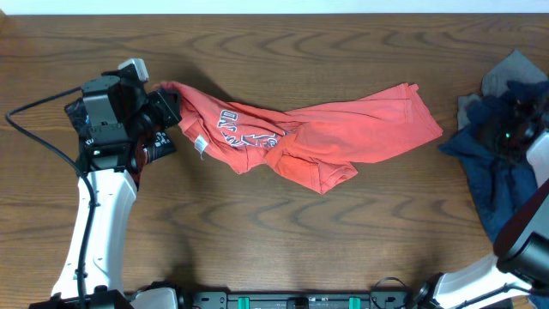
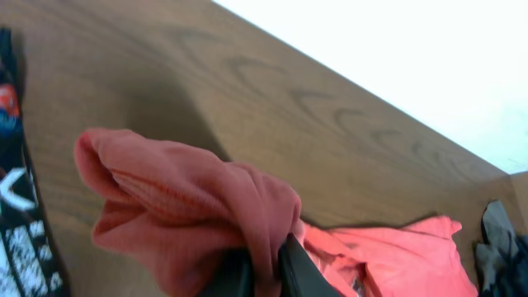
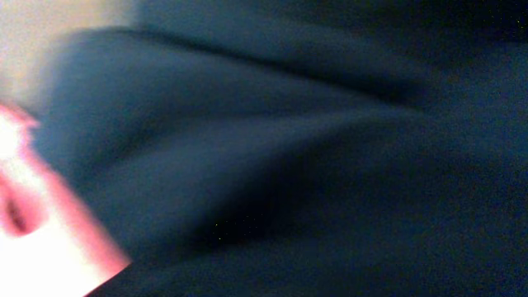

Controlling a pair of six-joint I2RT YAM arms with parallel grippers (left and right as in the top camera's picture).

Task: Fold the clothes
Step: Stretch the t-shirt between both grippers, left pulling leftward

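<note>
Pinching bunched left end of coral-red T-shirt (image 1: 317,133) with left pincer (image 1: 171,110), pressed together on the cloth. Lying crumpled and stretched across middle of bench (image 1: 257,249), navy print showing near the gripped end. Moving at navy garment (image 1: 485,172) heap on right edge with right pincer (image 1: 513,130); cannot tell if spread or pinching, wrist view just blurred dark blue. Also seeing grey garment (image 1: 506,73) behind heap, black printed garment (image 2: 16,231) beside left arm.
</note>
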